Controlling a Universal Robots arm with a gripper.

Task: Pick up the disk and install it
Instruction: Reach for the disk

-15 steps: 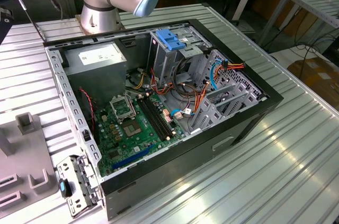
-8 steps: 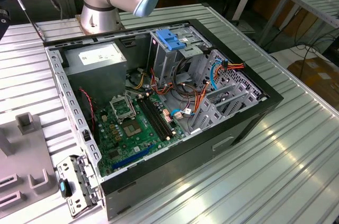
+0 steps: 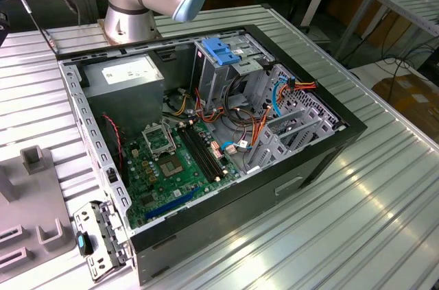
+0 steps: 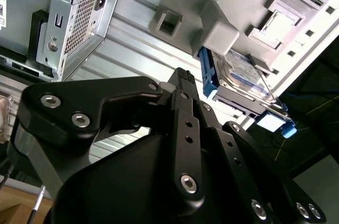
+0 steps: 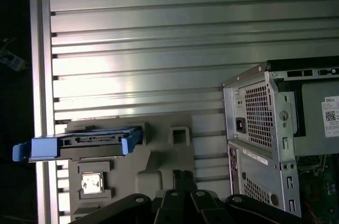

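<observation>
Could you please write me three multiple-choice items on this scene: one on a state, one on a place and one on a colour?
1. The case is: A) open; B) closed; C) covered by a cloth.
2. The disk lies: A) in the case; B) on the grey fixture; C) on the floor.
3. Its rails are: A) red; B) yellow; C) blue.

Answers: 1 A, the motherboard lies bare in the exterior view; 2 B, both wrist views show it resting on the fixture; 3 C, bright blue shows at both ends.
</observation>
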